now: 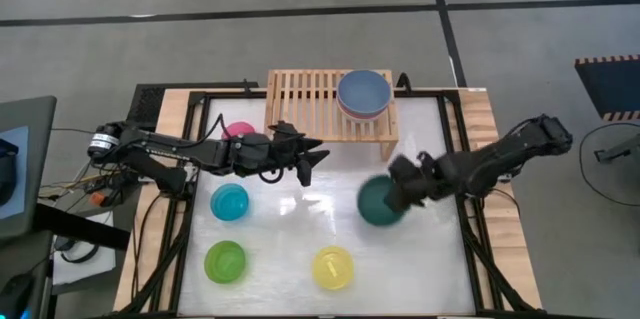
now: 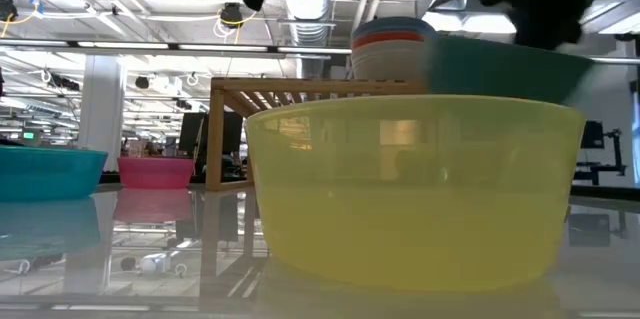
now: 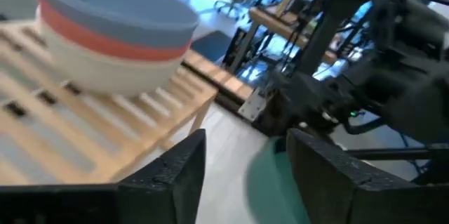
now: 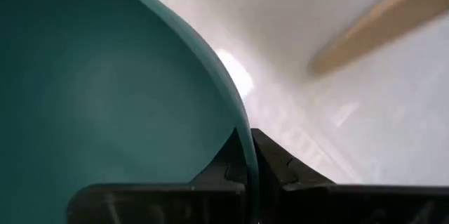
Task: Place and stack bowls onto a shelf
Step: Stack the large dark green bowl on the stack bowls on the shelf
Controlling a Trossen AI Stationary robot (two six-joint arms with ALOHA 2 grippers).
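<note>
A lifted teal bowl (image 1: 378, 202) (image 2: 500, 67) hangs from my right gripper (image 1: 401, 187) (image 4: 249, 164), right of the table's middle and in front of the shelf. The light-wood shelf (image 1: 310, 104) (image 3: 84, 126) stands at the far edge. On its right part rests a stack (image 1: 363, 94) (image 3: 112, 34): blue on red on white. My left gripper (image 1: 314, 159) (image 3: 245, 161) is open and empty, hovering before the shelf's front edge. Pink (image 1: 238, 131), cyan (image 1: 229, 202), lime green (image 1: 225, 261) and yellow (image 1: 333, 267) bowls sit on the table. My right gripper holds the teal bowl by its rim (image 4: 238, 122) on the side toward the table's right. One finger is inside the bowl and one outside, pinching the wall. The fingers come from the table's right. The bowl is lifted clear of the table, about at shelf-top height.
The shelf's left and middle slats (image 1: 300, 99) are bare. The yellow bowl (image 2: 415, 194) stands close to the low camera near the near edge. Black frame rails (image 1: 470, 209) run along the table's sides. Open white tabletop (image 1: 300, 219) lies between the small bowls.
</note>
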